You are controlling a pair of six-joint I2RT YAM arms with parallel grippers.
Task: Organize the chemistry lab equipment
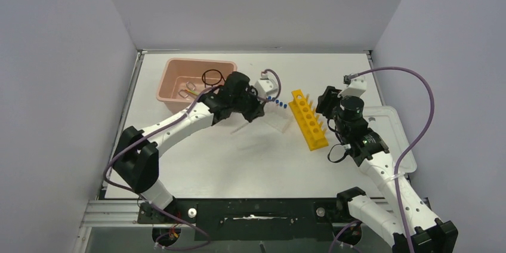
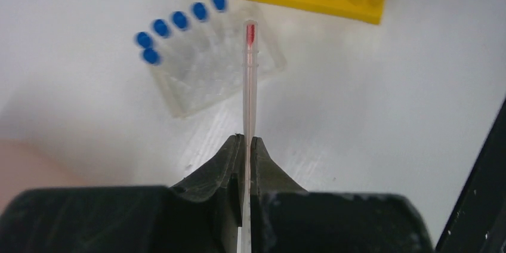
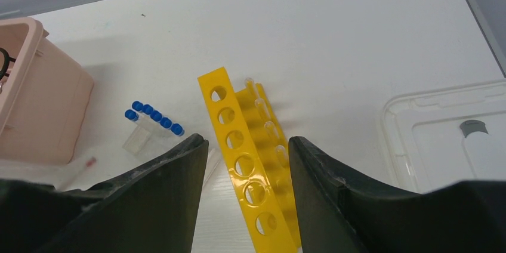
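The left claw [image 2: 246,144] is clamped shut on a thin clear stick [image 2: 249,86] with a red tip, held above the counter [image 1: 250,157]. From the left wrist view the tip lines up with the clear tube rack [image 2: 209,80], where blue-capped clear tubes [image 2: 179,20] stand in a row. Just beyond lies the yellow holed rack [image 1: 309,120]. The right claw [image 3: 247,141] hangs open high up to the right of it, gripping nothing. The pink tub [image 1: 167,89] at far left holds the black wire ring [image 1: 212,77] and metal tongs [image 1: 190,89]. A white lid [image 1: 394,123] lies by the right arm
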